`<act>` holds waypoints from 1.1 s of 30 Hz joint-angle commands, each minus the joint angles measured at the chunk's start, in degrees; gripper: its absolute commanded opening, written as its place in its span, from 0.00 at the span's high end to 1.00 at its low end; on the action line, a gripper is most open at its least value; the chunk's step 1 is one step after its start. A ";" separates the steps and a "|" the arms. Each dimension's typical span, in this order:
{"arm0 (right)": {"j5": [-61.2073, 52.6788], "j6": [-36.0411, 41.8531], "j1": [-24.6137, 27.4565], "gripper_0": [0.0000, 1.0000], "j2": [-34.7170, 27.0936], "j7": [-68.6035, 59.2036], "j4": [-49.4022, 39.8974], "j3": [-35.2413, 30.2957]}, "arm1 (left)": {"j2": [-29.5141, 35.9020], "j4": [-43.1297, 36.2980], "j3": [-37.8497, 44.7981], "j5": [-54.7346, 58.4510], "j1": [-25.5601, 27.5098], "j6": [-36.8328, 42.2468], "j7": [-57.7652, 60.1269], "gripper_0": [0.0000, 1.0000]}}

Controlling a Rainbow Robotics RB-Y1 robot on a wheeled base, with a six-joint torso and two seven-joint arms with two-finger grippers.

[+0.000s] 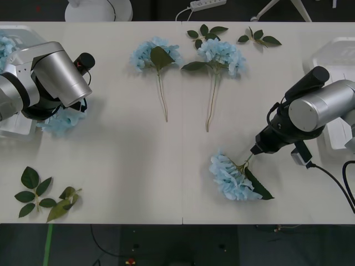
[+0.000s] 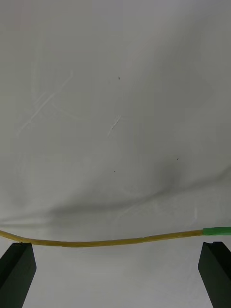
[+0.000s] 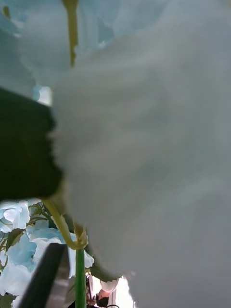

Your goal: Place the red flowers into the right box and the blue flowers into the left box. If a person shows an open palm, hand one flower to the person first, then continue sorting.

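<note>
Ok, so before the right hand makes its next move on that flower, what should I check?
1. Right hand open: ok, but the stem runs lengthwise from one finger to the other.
2. Stem inside the gap: ok, it is raised off the table, crossing between the fingers.
3. Flower colour: ok, blue, so it goes to the left box.
4. Grip point: ok, on bare stem, away from the head and leaves.
5. Left box free: not ok, the left hand is over it with another blue flower.
6. Left hand's grip on that flower: cannot tell.
</note>
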 commanded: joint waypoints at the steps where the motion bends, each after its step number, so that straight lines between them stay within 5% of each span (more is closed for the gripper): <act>1: 1.64 2.12 0.89 0.00 3.20 1.07 -0.55 -3.87 | -0.62 1.13 -0.47 -0.42 -3.49 0.77 -5.12 1.00; 14: 11.13 7.40 2.56 0.00 9.79 1.07 -1.16 -10.02 | 0.26 1.66 3.57 -0.77 -3.40 0.59 -3.80 1.00; 25: 21.67 9.86 10.21 0.00 14.63 1.07 -10.83 -13.18 | 9.40 -8.54 28.01 0.81 -1.91 4.28 14.04 1.00; 33: 24.14 12.41 10.38 0.00 16.12 1.07 -11.01 -14.76 | 14.67 -24.62 56.66 -10.79 10.92 15.80 21.52 1.00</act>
